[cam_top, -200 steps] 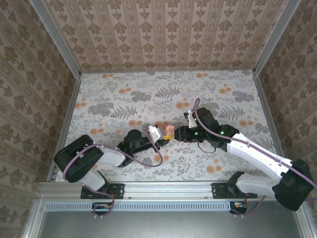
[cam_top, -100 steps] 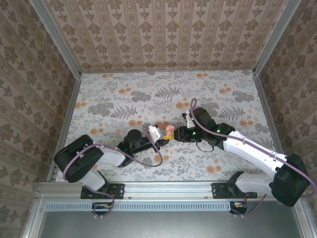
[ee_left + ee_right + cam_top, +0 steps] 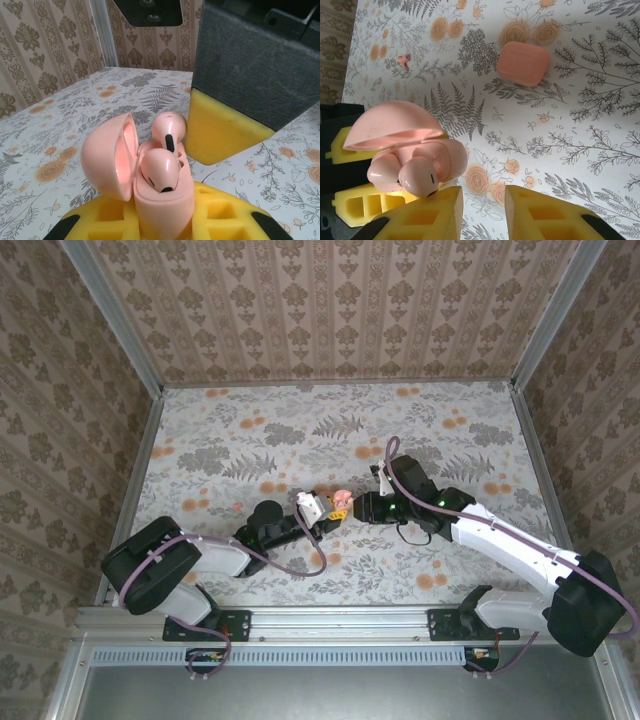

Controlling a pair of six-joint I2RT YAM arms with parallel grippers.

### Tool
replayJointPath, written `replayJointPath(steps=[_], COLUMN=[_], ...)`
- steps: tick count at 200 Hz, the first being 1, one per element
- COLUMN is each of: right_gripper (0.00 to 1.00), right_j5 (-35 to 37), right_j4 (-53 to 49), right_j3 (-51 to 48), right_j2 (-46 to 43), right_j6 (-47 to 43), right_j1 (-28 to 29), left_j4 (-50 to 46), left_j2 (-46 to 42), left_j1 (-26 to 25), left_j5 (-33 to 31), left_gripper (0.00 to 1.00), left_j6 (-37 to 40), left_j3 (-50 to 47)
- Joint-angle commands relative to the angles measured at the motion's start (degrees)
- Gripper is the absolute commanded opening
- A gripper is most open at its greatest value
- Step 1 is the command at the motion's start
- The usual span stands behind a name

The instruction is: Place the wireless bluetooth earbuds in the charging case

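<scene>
Now, table (image 3: 250,440): a flower-printed cloth between patterned walls. Both arms reach in from the near edge and meet around its middle.
Left arm: it comes in from the left. The left gripper (image 3: 325,507) is clamped on the charging case (image 3: 162,200), with a yellow finger on either side of the case body.
Right arm: it comes in from the right. The right gripper (image 3: 484,192) has its fingers a narrow gap apart with nothing between them.
Case position: between the two grippers, lying left of the right gripper and just beside its tips.
Case axis: the long axis stands upright, across the left gripper's fingers. The mouth faces up, and the lid (image 3: 107,155) is swung open to one side.
Stray piece: a pink rounded block (image 3: 522,63) lies on the cloth, apart from the held case.
Earbuds (image 3: 159,170): both are at the case mouth. One sits low in its socket, while the other bud (image 3: 170,129) stands higher beyond it and looks not fully seated.
Pad and bud: one yellow pad (image 3: 220,130) of the right gripper stands just beside the higher bud. Whether they touch cannot be told.
Nearer tool: the right gripper is free and closest to the buds. The seating push would likely run downward along the case's axis, against the left gripper's hold.
</scene>
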Motion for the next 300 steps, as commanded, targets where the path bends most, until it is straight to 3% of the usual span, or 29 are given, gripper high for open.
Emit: replayJointPath(steps=[1, 118, 187, 300], right_gripper=[0.28, 0.31, 0.31, 0.28], right_j5=[1.73, 3.53, -12.36, -15.13], right_j4=[1.13, -2.63, 7.1, 12.42], right_j3=[1.35, 1.19, -1.29, -3.14], right_j2=[-0.7, -8.07, -6.78, -3.81], right_j6=[-0.14, -1.52, 3.8, 5.42], right_j1=[-0.36, -1.23, -5.99, -8.78], left_j4=[-0.24, -0.36, -0.59, -0.68], left_j2=[-1.35, -1.45, -1.28, -1.02], left_j1=[0.32, 0.3, 0.21, 0.24], left_j5=[0.0, -0.1, 0.24, 0.44], left_gripper=[0.12, 0.12, 0.12, 0.12], left_j6=[1.29, 1.37, 1.41, 1.44], left_j3=[-0.7, -0.92, -0.42, 0.02])
